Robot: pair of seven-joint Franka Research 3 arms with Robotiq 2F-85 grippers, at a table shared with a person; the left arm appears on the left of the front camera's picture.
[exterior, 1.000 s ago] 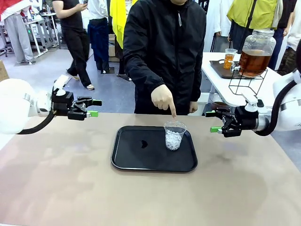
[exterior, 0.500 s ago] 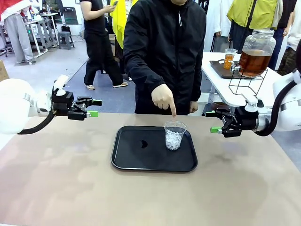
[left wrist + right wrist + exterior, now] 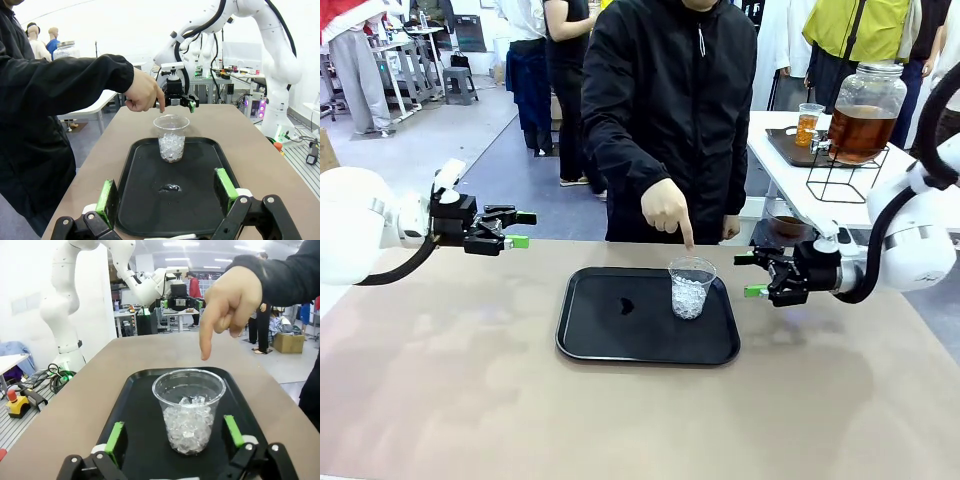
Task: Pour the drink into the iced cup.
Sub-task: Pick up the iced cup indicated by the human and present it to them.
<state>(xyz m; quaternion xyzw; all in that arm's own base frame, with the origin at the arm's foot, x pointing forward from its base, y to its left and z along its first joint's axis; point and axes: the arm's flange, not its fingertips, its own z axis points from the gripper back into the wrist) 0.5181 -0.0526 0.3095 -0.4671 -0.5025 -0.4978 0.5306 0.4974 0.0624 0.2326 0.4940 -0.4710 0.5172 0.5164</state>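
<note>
A tan desk (image 3: 440,380) fills the foreground. The right claw (image 3: 751,275) hovers open just beside the clear plastic cup of ice (image 3: 691,288), which stands on a black rectangular tray (image 3: 620,340). A person's hand (image 3: 667,210) points down at the cup. The left claw (image 3: 523,229) hangs open, well apart from the tray. The amber drink (image 3: 860,135) sits in a big clear glass jar dispenser (image 3: 867,85) on a white side desk (image 3: 782,182) behind.

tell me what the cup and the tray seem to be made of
The cup: probably thin clear plastic, glossy; the ice shows through its wall and the rim is rolled. The tray: likely moulded black plastic, smooth with a dull sheen; rounded corners and a raised lip. Coated metal cannot be ruled out.
</note>
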